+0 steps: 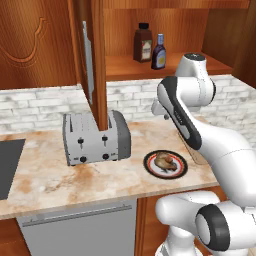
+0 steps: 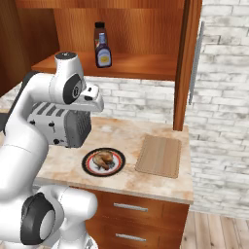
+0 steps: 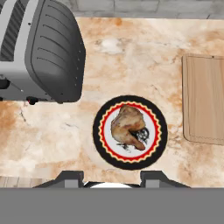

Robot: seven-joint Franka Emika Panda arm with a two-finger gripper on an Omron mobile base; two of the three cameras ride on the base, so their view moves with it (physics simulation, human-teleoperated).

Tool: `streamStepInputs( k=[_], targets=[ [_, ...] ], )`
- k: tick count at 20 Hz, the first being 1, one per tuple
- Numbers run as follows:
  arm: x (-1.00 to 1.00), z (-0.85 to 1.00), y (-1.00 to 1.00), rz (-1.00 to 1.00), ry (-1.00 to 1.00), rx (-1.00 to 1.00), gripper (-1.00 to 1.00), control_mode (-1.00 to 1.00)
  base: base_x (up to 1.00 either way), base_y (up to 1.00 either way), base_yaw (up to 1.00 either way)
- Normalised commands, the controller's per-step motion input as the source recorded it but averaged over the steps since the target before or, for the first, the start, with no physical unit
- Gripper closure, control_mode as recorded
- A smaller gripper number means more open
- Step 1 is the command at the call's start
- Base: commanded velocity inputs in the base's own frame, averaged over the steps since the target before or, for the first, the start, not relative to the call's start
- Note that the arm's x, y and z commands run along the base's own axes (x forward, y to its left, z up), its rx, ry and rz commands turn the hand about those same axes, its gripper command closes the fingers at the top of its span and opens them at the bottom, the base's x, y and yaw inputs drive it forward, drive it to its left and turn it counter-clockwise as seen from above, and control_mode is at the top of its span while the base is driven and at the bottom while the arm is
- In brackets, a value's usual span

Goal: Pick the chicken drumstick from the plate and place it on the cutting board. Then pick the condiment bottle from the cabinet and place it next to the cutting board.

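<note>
Lying on the plate (image 3: 130, 132), the chicken drumstick (image 3: 127, 127) sits near the counter's front edge, the cutting board (image 3: 204, 98) well apart to its right and the toaster (image 3: 39, 50) to its left. Above, the gripper (image 3: 112, 177) hangs with jaws apart, holding nothing.

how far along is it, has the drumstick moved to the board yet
Nothing is done yet. The chicken drumstick lies on the plate, and the cutting board beside it is bare. In hand: the gripper hangs above the plate, holding nothing. Left: move the drumstick onto the board, then fetch the condiment bottle from the cabinet shelf and set it beside the board.
</note>
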Motion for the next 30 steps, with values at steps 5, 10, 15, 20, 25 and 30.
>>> streamStepInputs(
  k=[5, 10, 15, 20, 25, 30],
  targets=[
    [-0.04, -0.08, -0.01, 0.00, 0.00, 0.00, -1.00, -1.00, 0.00, 0.00, 0.00],
    [-0.09, -0.21, -0.03, 0.00, 0.00, 0.00, -1.00, -1.00, 0.00, 0.00, 0.00],
    [-0.07, -0.19, -0.02, 0.00, 0.00, 0.00, -1.00, -1.00, 0.00, 0.00, 0.00],
    [-0.07, -0.19, 0.00, 0.00, 0.00, 0.00, -1.00, -1.00, 0.00, 0.00, 0.00],
    [-0.07, -0.18, -0.03, 0.00, 0.01, 0.00, -1.00, -1.00, 0.00, 0.00, 0.00],
    [-0.06, -0.17, -0.06, 0.00, 0.04, 0.00, -1.00, -1.00, 0.00, 0.00, 0.00]
  ],
)
